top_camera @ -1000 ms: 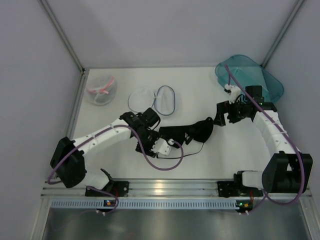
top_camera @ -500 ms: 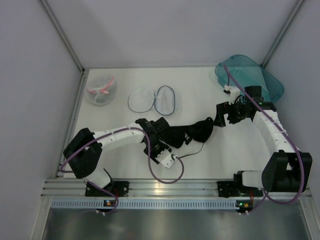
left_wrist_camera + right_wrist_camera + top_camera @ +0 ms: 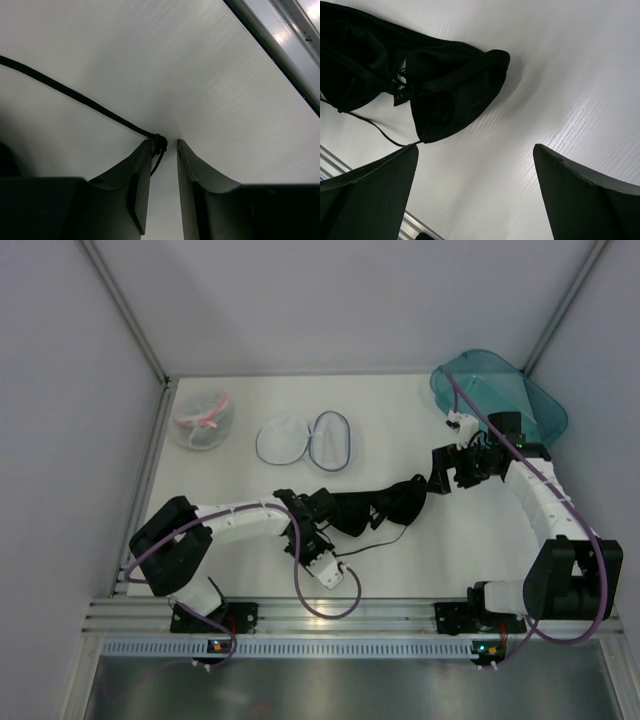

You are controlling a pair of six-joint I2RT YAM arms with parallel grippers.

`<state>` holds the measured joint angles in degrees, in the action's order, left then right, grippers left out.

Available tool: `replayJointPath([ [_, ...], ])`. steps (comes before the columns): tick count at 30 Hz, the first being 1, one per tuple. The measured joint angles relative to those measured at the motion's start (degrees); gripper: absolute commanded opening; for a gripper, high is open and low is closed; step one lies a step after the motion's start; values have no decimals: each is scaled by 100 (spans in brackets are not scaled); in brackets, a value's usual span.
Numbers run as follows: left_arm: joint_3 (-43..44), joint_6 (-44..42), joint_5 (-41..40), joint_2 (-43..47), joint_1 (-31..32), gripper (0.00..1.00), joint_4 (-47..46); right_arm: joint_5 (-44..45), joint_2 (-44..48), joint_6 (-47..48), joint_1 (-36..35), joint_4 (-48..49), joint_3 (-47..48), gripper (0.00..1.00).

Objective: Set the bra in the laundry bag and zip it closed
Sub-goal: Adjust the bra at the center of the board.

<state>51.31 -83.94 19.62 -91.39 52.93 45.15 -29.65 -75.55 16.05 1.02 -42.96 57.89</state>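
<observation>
The black bra [image 3: 378,507] lies crumpled mid-table, and its cups [image 3: 445,85] fill the upper left of the right wrist view. A thin strap [image 3: 375,543] trails from it toward the near edge. My left gripper [image 3: 334,562] is low over the table at the strap's end. Its jaws [image 3: 164,141] stand narrowly apart, with the strap's knot [image 3: 160,143] against the left fingertip and not clamped. My right gripper [image 3: 441,478] hovers just right of the bra, wide open and empty [image 3: 475,146]. The laundry bag [image 3: 305,440] lies opened into two grey-rimmed mesh halves at the back.
A round mesh bag with a pink rim [image 3: 202,420] sits at the back left. A teal plastic bin [image 3: 500,395] stands at the back right, behind the right arm. The metal rail [image 3: 320,615] runs along the near edge, close to the left gripper.
My left gripper has swung from beside the bra toward the near edge, onto the strap's end, and its jaws have narrowed. The right arm has not moved.
</observation>
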Motion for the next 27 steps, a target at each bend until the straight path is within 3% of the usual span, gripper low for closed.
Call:
replayJointPath([
  [7,-94,57,-31,83,4,0,-13,0,0,-2,0,0,0,100],
  [14,79,658,-74,256,214,0,-79,4,0,-2,0,-7,0,99],
  [22,2594,2697,291,444,592,0,-192,-20,0,-26,0,-11,31,99],
  [27,2855,3569,280,332,114,0,-177,-48,0,-42,0,-42,107,99],
])
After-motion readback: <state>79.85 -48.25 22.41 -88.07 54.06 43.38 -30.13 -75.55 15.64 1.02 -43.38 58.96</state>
